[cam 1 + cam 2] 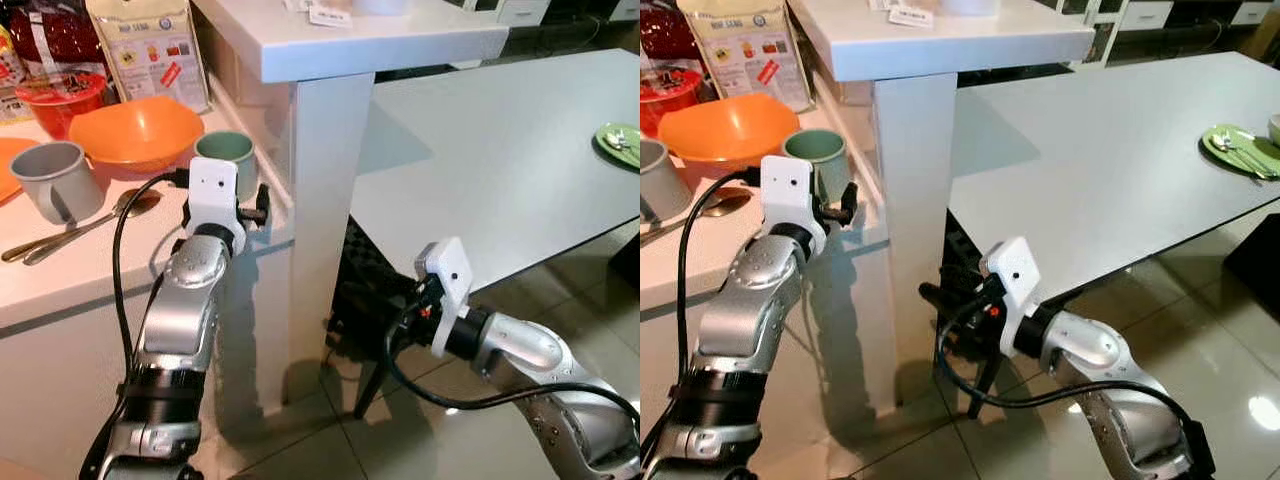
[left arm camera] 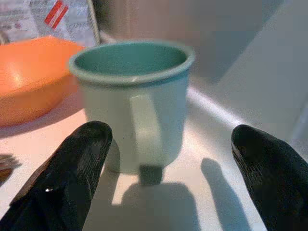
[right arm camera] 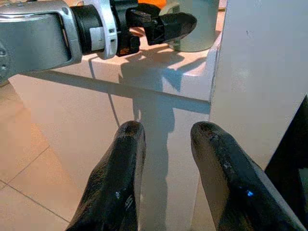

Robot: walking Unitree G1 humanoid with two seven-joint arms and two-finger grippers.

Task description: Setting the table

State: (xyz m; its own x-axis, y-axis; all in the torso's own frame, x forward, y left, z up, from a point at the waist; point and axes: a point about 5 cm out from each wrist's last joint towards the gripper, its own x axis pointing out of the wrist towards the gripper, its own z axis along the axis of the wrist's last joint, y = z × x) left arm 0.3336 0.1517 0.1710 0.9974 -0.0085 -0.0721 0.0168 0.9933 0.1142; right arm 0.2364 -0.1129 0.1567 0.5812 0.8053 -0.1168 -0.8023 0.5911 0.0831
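Counter (image 1: 60, 275), left side: one green mug (image 2: 134, 103) at the right edge, upright, handle turned toward the left gripper (image 2: 173, 168); one orange bowl (image 1: 135, 130) just left of it; one grey mug (image 1: 50, 180) further left; two spoons (image 1: 75, 232) lying in front of the grey mug; one red bowl (image 1: 60, 100) behind the orange one; printed food packets (image 1: 150, 45) standing at the far wall, print too small to read.

Left gripper: fingers (image 2: 72, 178) spread wide, one each side of the green mug, near but not touching it.

Right gripper (image 3: 166, 144): low beside the white pillar (image 1: 330, 230), fingers (image 3: 120, 173) narrowly apart, holding nothing.

Grey dining table (image 1: 1120, 170), right: one green plate (image 1: 1235, 150) at the far right edge with cutlery on it; count unclear.

White shelf (image 1: 340, 35) above the pillar: a small card (image 1: 330, 14), writing illegible.
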